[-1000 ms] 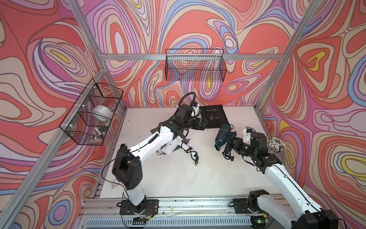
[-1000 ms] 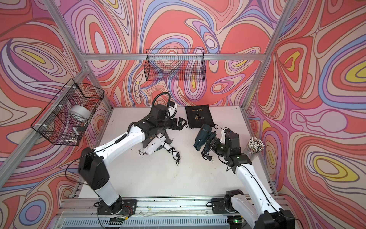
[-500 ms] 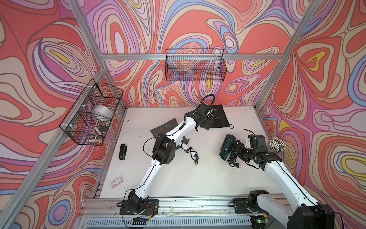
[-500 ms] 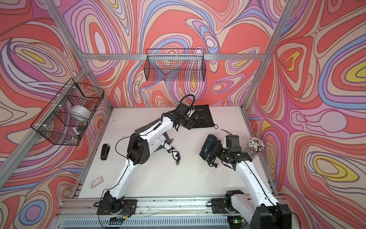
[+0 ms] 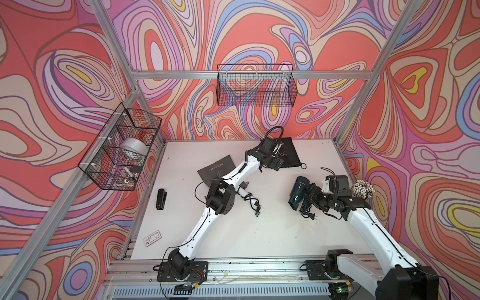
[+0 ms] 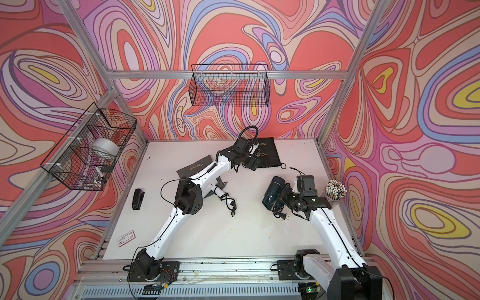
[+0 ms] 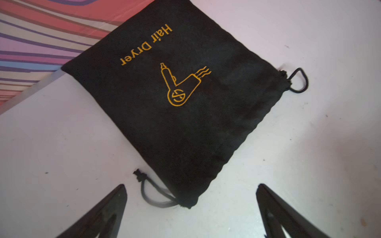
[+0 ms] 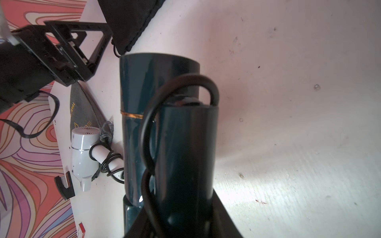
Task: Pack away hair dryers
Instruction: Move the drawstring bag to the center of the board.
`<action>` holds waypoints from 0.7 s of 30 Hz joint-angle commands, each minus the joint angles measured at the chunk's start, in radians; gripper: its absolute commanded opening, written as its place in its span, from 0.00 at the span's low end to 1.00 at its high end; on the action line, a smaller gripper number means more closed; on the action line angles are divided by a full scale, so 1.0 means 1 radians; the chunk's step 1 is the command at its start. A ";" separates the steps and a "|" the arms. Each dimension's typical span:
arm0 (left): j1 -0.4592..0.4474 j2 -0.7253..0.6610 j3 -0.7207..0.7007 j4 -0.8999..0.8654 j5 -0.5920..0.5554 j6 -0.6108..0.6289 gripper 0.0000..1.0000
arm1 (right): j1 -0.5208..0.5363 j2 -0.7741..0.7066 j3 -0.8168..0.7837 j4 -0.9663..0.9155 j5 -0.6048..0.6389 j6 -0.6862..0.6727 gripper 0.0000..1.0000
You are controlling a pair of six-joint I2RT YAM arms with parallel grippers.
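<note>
The dark teal hair dryer (image 5: 297, 193) (image 6: 271, 193) is at the right of the table, its handle folded against the barrel (image 8: 144, 92). My right gripper (image 5: 310, 197) (image 8: 181, 216) is shut on that handle, and the black cord trails down to the plug (image 5: 313, 217). The white hair dryer (image 8: 82, 152) lies mid-table, mostly hidden under my left arm in both top views, with only its handle (image 5: 242, 192) showing. My left gripper (image 5: 275, 162) (image 7: 191, 186) is open just above the near corner of the black pouch (image 7: 185, 103) and holds nothing.
A grey pouch (image 5: 215, 168) lies flat beside the white dryer. A cup of sticks (image 5: 362, 189) stands at the right edge. A black stapler (image 5: 161, 198) and a card (image 5: 153, 237) lie on the left. Wire baskets hang on the back wall (image 5: 255, 85) and the left wall (image 5: 122, 150).
My left arm has stretched towards the back right over the black pouch, and its jaws have opened wider. My right arm has carried the teal dryer slightly right and nearer.
</note>
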 commanded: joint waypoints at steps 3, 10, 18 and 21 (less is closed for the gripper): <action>0.017 0.080 0.066 -0.001 0.187 -0.075 1.00 | -0.007 -0.014 0.054 0.012 -0.021 -0.009 0.09; 0.076 0.139 0.097 0.005 0.323 -0.222 0.98 | -0.008 -0.023 0.055 0.004 -0.023 -0.002 0.09; 0.088 0.157 0.104 -0.073 0.409 -0.249 0.82 | -0.010 -0.003 0.064 0.010 -0.024 0.004 0.09; 0.079 0.143 0.073 -0.131 0.439 -0.217 0.71 | -0.010 -0.001 0.063 0.016 -0.027 0.006 0.09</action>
